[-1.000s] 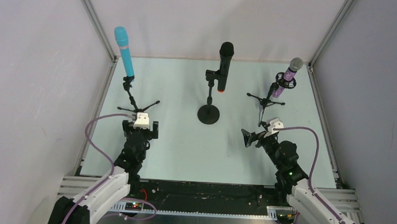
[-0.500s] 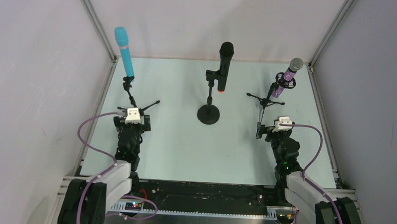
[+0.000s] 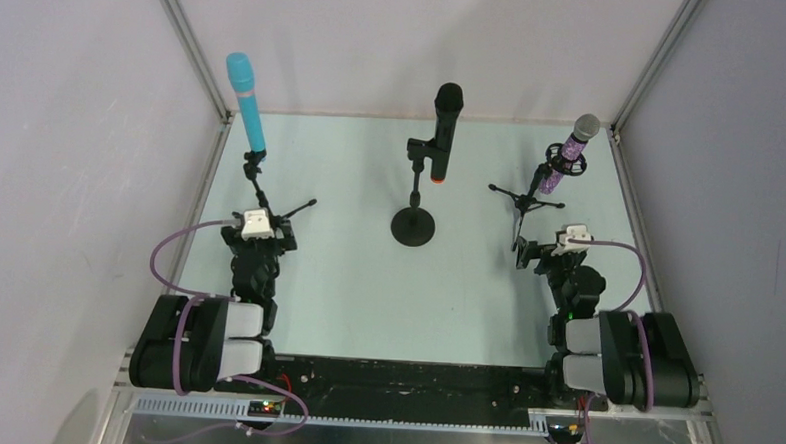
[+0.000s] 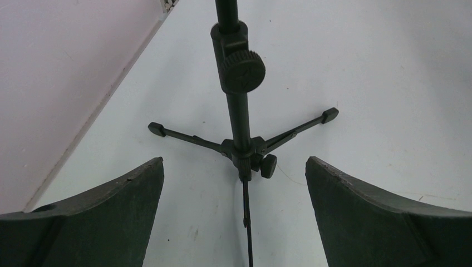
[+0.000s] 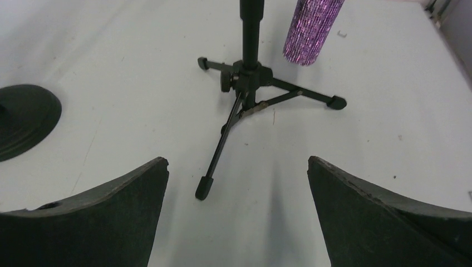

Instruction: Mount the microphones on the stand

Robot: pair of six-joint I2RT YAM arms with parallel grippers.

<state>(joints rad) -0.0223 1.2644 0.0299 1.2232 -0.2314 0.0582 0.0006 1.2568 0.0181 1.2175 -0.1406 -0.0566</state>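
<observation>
Table point(image 3: 346, 280) first — pale green, walled on three sides, with both arms folded low over their bases at the near edge. The left arm point(image 3: 204, 339) and the right arm point(image 3: 618, 357) each point forward at a stand's feet.

Three stands are upright, well apart. The left tripod stand point(image 4: 239, 111) carries the light blue microphone point(image 3: 246, 101), leaning up toward the back corner. The round-base stand point(image 3: 415, 198) in the middle holds the black microphone point(image 3: 445, 129) in its clip, head up, its orange ring point(image 3: 438, 181) at the lower end. The right tripod stand point(image 5: 250, 72) holds the purple glittery microphone point(image 5: 311, 28) in a ring mount, its tail hanging just beside the pole.

The left gripper point(image 4: 234, 161) is spread wide with nothing between its fingers, near the tripod's legs but apart from them. The right gripper point(image 5: 237, 160) is likewise wide and empty.

Judged from this, every microphone is already seated — the task looks to be at its close. Any next move calls mainly for keeping the fingers off those thin tripod legs.
</observation>
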